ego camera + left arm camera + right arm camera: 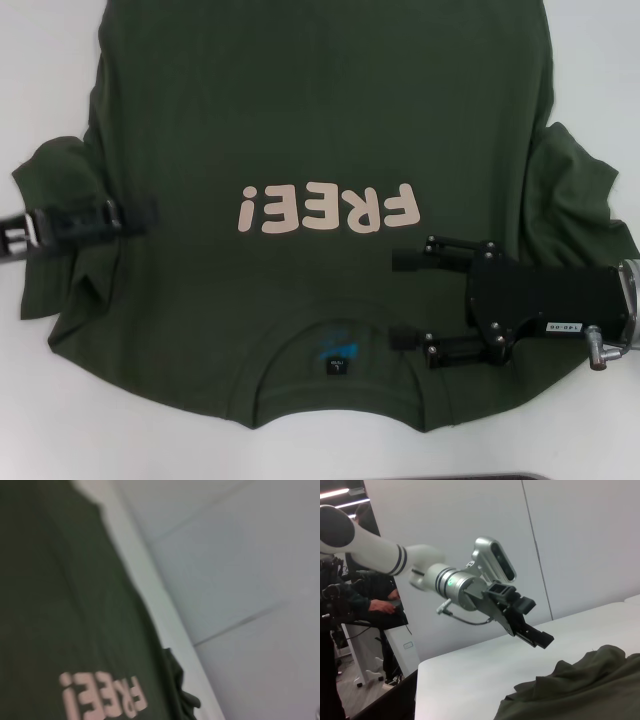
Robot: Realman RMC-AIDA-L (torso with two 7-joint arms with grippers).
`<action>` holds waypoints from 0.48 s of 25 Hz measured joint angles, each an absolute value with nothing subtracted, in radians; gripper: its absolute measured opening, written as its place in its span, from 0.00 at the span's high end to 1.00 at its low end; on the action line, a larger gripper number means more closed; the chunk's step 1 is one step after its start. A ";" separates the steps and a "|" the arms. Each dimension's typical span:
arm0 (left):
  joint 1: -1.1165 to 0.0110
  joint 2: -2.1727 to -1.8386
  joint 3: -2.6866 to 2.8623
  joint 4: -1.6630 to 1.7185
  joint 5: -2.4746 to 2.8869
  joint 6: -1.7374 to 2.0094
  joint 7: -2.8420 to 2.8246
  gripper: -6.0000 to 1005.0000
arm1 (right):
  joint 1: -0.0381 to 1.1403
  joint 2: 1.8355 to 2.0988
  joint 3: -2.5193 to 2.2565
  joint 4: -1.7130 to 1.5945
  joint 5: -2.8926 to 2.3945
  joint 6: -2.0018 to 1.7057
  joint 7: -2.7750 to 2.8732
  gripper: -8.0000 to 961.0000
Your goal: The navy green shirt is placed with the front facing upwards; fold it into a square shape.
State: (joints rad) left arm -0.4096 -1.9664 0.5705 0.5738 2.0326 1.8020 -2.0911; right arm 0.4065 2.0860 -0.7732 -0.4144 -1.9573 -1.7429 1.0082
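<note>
1. Dark green shirt (300, 120) lies spread flat on the white surface (40, 60), front side up, with the collar toward the robot and the hem toward the far side.
2. On the chest the cream letters "FREE!" (328, 208) can be read; in the head view they appear upside down. Inside the ribbed collar sits a small black tag (337, 365), and its writing is too small to read. A small blue mark is beside the tag.
3. The far hem is cut off by the picture edge. Both short sleeves are bunched in folds at the sides.
4. The right pincer (405, 300) is above the shirt near the collar, on the right shoulder side. Its two fingers stand wide apart and hold nothing.
5. The left pincer (140, 216) is over the crumpled left sleeve. In the right wrist view it (540, 637) hangs above the surface, and its fingers are apart with nothing between them.
</note>
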 joint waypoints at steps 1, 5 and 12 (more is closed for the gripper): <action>-0.418 -1.951 0.569 0.583 2.046 1.797 -2.154 0.22 | 0.406 2.086 -0.773 -0.415 -1.957 -1.743 1.009 0.07; -0.430 -1.919 0.566 0.648 2.113 1.731 -2.300 0.22 | 0.408 2.086 -0.773 -0.418 -1.957 -1.743 1.009 0.07; -0.455 -1.897 0.564 0.690 2.258 1.602 -2.375 0.22 | 0.409 2.086 -0.773 -0.416 -1.957 -1.746 1.009 0.07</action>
State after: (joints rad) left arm -0.4546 -1.8974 0.5636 0.6905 2.2577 1.6017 -2.3755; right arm 0.4093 2.0859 -0.7732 -0.4160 -1.9572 -1.7460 1.0094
